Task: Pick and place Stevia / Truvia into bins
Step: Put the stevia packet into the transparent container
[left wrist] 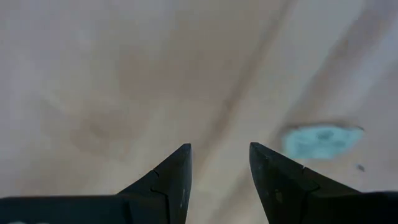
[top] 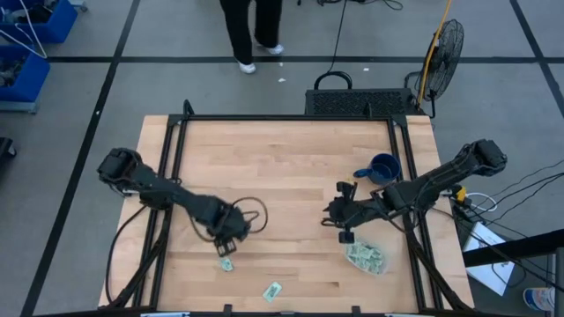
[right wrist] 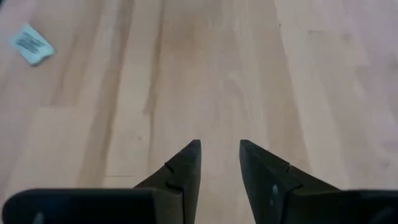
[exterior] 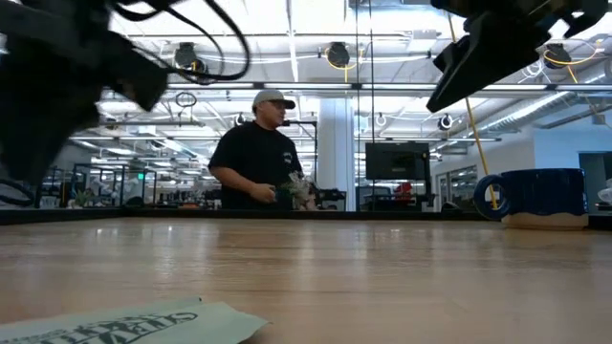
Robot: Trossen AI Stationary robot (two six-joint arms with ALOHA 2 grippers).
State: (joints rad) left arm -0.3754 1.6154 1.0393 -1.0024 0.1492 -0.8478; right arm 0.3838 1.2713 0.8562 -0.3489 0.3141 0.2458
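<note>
Two small flat paper sachets, pale green and white, lay loose on the wood in the lower middle of the high view: one sachet (top: 226,264) just below the left gripper and a second sachet (top: 272,291) nearer the bottom edge, tilted and well apart from the first. In the low view a printed sachet (exterior: 134,323) lay flat at the lower left of the frame, its paper slightly crinkled. The clear bin (top: 365,256), a shallow rounded container of see-through plastic, sat at the lower right of the high view with a heap of green-and-white sachets showing through its walls. The left gripper (top: 231,239) hung low over the table just above the nearer sachet; in the left wrist view its two dark wedge-shaped fingers (left wrist: 171,180) stood apart with bare wood between them, and a blurred pale green patch (left wrist: 321,139) showed at the right of that frame. The right gripper (top: 343,227) hovered just up and left of the bin; in the right wrist view its dark pointed fingers (right wrist: 186,168) stood parted over bare planks, holding nothing, and one sachet (right wrist: 30,44) lay in the upper left corner of that frame. A dark blue mug (top: 382,168) with a handle stood above the right gripper. The table (top: 282,158) was of pale, smooth butcher-block planks framed by black rails. Beyond it a person (exterior: 258,153) in a cap and dark shirt stood at the centre of the low view.
</note>
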